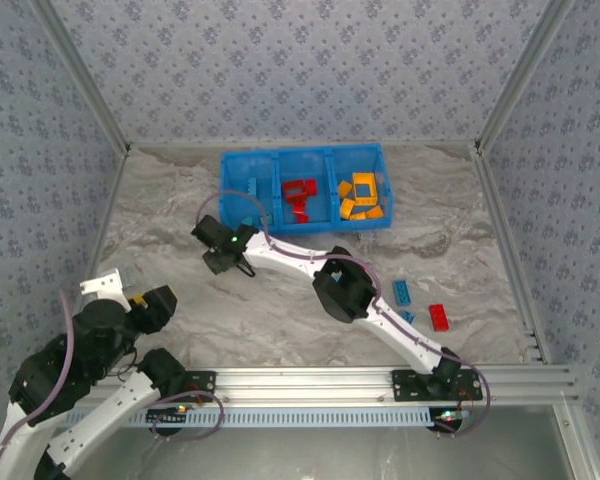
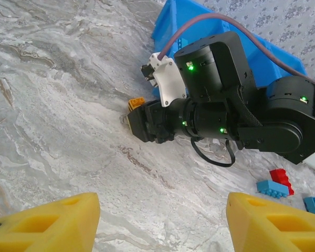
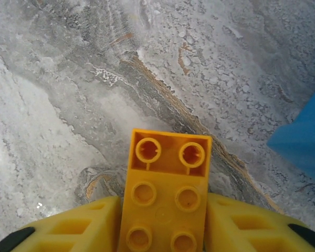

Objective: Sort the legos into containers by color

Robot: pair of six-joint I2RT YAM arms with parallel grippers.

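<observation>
Orange brick point(image 3: 165, 194), studs up, down at the table point(image 1: 170, 200) near the bin's point(image 1: 300, 151) left front corner, clamped between the right claw's point(image 3: 164, 231) yellow fingers point(image 3: 84, 226). Left claw point(image 2: 163, 220) spread wide, holding nothing. Red brick point(image 1: 439, 317) and blue brick point(image 1: 403, 291) lie loose at the table's right.
</observation>
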